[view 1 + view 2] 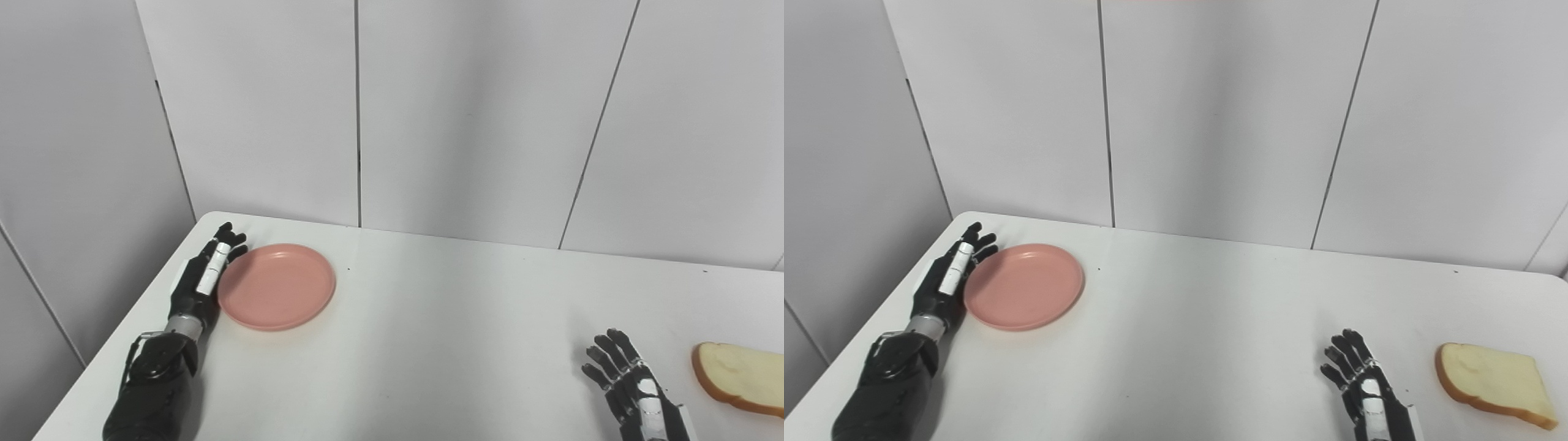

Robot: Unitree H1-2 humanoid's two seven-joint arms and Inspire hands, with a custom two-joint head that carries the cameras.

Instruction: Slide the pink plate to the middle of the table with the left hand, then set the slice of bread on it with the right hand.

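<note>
Left hand touches pink plate's left rim.

One pink plate and one slice of bread are counted on one white counter, i.e. two loose items in total, one of each kind, no duplicates. Two robot hands are counted, both black w/ white patches: one left hand and one right hand, each seen w/ its fingers spread and nothing held. Behind the counter, approx. five grey wall panels are counted, separated by four dark seams, though the panels at the frame edges are cut off and can't be counted w/ certainty.
</note>
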